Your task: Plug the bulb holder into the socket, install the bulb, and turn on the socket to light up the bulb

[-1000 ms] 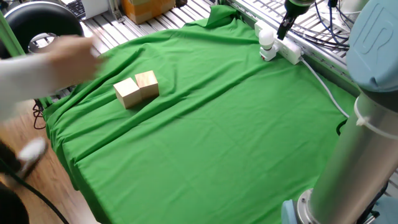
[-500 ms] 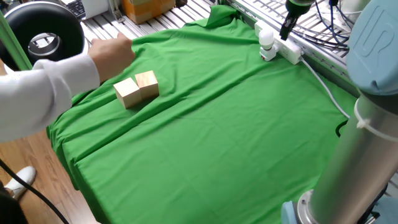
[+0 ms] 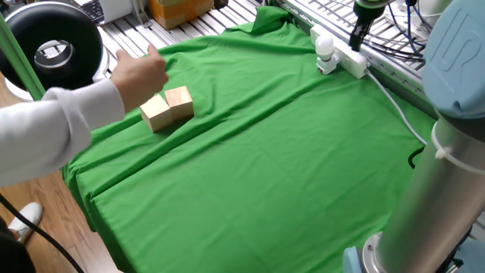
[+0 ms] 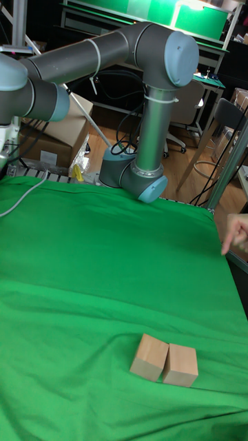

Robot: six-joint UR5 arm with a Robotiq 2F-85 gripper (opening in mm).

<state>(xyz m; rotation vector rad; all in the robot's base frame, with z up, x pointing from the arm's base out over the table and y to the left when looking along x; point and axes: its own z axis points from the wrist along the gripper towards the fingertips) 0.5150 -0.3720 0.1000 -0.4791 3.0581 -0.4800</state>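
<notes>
Bulb (image 3: pixel 324 46) sits upright in the bulb holder (image 3: pixel 326 65) on the socket (image 3: pixel 350 61); my gripper (image 3: pixel 355 42) has drifted right, jaw gap unreadable, while a person's hand (image 3: pixel 140 74) hovers clear of the wooden blocks (image 3: pixel 167 108). Switching remains.

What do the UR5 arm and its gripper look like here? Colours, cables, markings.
The UR5 arm has silver-grey tubular links, darker grey joint housings and light blue round caps; one cap in the fixed view carries an embossed logo. The gripper is slim and dark, under a green-banded wrist. Black and blue cables hang behind it.
</notes>
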